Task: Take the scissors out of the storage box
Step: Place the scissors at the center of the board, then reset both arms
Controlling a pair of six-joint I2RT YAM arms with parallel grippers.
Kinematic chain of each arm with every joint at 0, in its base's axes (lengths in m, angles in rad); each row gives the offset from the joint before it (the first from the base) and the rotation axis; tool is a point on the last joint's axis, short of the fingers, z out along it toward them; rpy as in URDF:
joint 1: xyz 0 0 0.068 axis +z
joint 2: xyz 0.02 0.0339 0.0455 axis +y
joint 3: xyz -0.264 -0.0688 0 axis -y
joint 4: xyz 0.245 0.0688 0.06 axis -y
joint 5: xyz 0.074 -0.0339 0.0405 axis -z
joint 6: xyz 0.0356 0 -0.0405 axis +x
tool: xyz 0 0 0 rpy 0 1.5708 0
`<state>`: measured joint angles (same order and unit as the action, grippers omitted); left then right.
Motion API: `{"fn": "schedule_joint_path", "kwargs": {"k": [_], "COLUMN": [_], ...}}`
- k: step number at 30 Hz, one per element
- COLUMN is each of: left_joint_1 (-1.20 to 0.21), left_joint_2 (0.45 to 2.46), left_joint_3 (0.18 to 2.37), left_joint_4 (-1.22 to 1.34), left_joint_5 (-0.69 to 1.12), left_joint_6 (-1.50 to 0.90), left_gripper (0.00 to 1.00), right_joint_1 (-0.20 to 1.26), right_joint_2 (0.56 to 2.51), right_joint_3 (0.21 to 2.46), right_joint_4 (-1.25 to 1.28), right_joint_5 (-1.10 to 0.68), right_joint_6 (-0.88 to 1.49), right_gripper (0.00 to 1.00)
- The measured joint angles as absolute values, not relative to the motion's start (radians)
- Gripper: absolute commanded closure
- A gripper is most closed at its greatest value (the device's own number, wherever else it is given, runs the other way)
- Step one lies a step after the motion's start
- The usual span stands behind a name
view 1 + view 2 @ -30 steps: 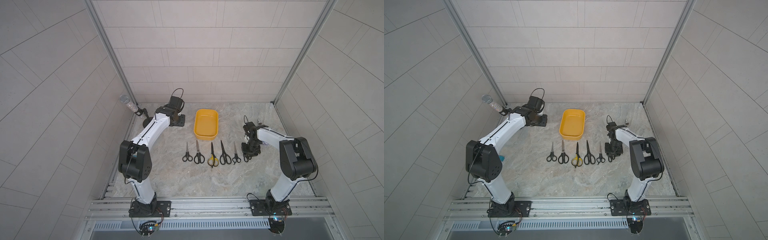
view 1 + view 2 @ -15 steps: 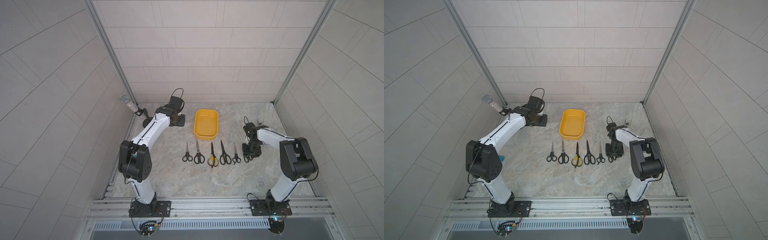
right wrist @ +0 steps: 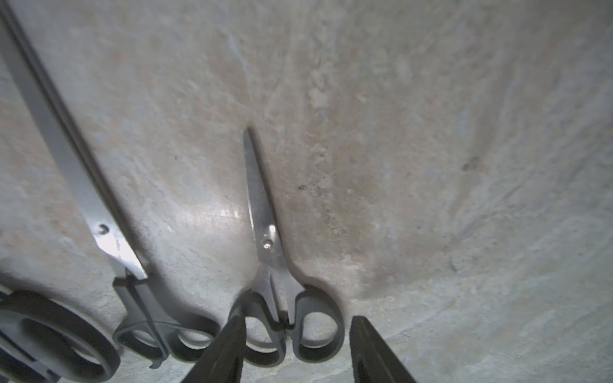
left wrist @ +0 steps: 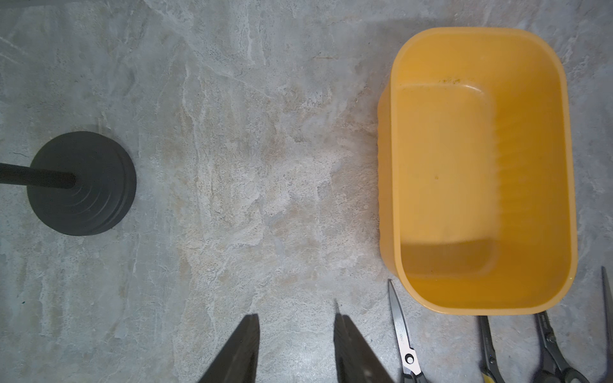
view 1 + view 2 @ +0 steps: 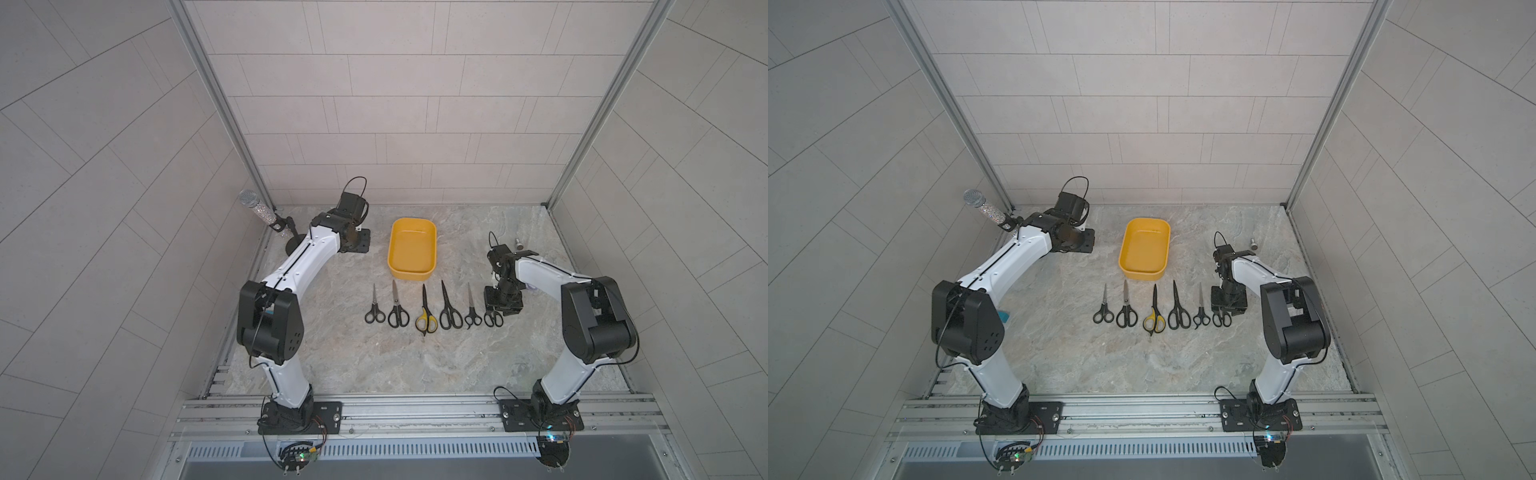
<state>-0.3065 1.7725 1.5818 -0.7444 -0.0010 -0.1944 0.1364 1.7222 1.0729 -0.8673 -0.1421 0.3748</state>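
The mustard-yellow storage box (image 5: 411,275) (image 5: 1142,275) (image 4: 384,165) stands empty at mid-table. Several scissors lie in a row in front of it with blades toward it; the middle pair has yellow-and-black handles (image 5: 425,322). The small black-handled pair at the row's right end (image 5: 493,319) (image 3: 265,238) lies flat on the table. My right gripper (image 5: 500,311) (image 3: 297,320) is open just above it, one finger on each side of its handles. My left gripper (image 5: 359,245) (image 4: 296,316) is open and holds nothing, over bare table left of the box.
A microphone (image 5: 257,205) on a black round-based stand (image 4: 81,182) sits at the back left corner. A small metal piece (image 5: 518,242) lies at the back right. Tiled walls close in three sides of the table.
My right gripper's jaws have spread wider over the small scissors, which stay on the table. The left arm has not moved.
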Motion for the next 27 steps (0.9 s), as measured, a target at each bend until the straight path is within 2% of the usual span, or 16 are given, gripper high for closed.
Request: {"fn": "schedule_joint_path", "kwargs": {"k": [7,12,15,16,17,18,19,20,27], "left_joint_1": [-0.307,-0.307,-0.312,-0.316,-0.319,-0.323,-0.325,-0.328,-0.33], "left_joint_2": [1.773,1.773,1.773,1.773,1.773,1.773,1.773,1.773,1.773], "left_joint_3": [1.582,1.582,1.582,1.582,1.582,1.582,1.582,1.583,1.584], "left_joint_4": [-0.744,-0.745,-0.751,-0.755,-0.758,-0.762,-0.767,-0.772,-0.813], "left_joint_5": [-0.002,-0.001,-0.006,-0.01,-0.014,-0.021,-0.027,-0.033,-0.084], "left_joint_6": [-0.194,-0.199,-0.206,-0.208,-0.208,-0.208,-0.21,-0.208,-0.21], "left_gripper": [0.57,0.56,0.45,0.41,0.33,0.22,0.03,0.0,0.0], "right_joint_1": [0.136,0.138,0.145,0.151,0.155,0.159,0.163,0.165,0.186], "right_joint_2": [1.681,1.604,1.598,1.598,1.598,1.598,1.598,1.598,1.617], "right_joint_3": [1.061,1.069,1.138,1.176,1.206,1.244,1.277,1.305,1.49], "right_joint_4": [-0.867,-0.884,-0.906,-0.91,-0.91,-0.908,-0.902,-0.897,-0.907], "right_joint_5": [-0.146,-0.146,-0.15,-0.15,-0.153,-0.152,-0.152,-0.151,-0.097], "right_joint_6": [0.391,0.401,0.398,0.395,0.397,0.394,0.393,0.39,0.381], "right_gripper": [0.5,0.47,0.41,0.25,0.01,0.0,0.0,0.0,0.0]}}
